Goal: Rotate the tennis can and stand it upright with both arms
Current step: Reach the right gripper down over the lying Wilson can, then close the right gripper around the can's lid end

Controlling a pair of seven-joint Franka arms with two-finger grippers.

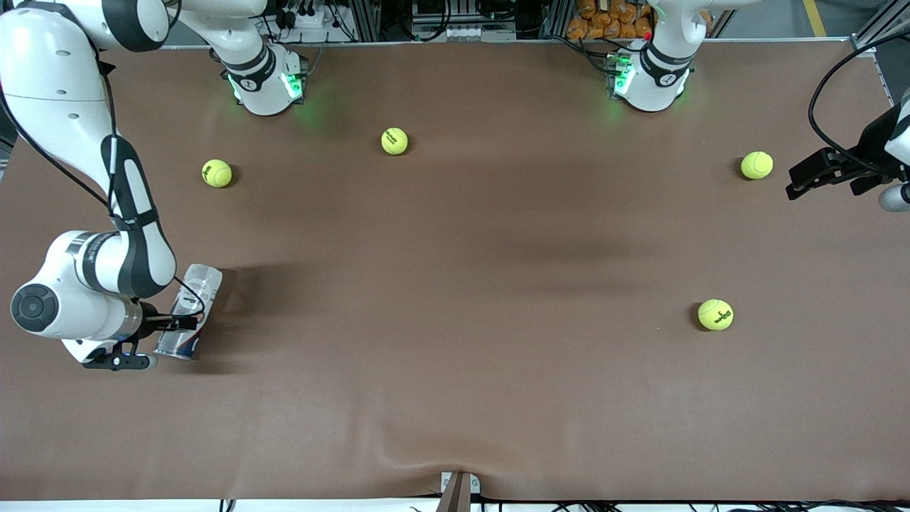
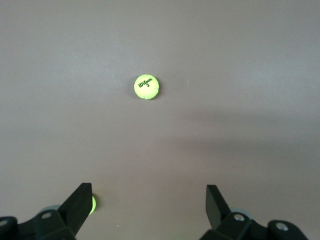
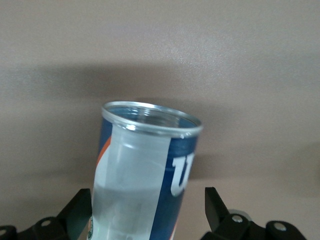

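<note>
table: brown cloth surface, both arm bases with green lights along the edge farthest from the front camera.
right arm: reaches down to the right arm's end of the table, wrist low over the can.
left arm: base visible; its hand sits off at the left arm's end of the table, waiting.
tennis can: near the right arm's end of the table, clear tube with navy and white label, tilted rather than upright. In the right wrist view the can leans with its metallic rim and open mouth toward the camera, white "W" on navy showing.
right gripper: at the can's labelled lower part. In the right wrist view its fingers are spread wide, one on each side of the can; one finger close against the can wall, visible gap at the other. Not clamped.
left gripper: in the air over the left arm's end of the table, beside a ball, holding nothing. In the left wrist view its fingers stand wide apart.
tennis balls: four yellow-green, well apart from the can. One toward the right arm's end, one near the right arm's base, one just beside the left gripper, one nearer the front camera.
</note>
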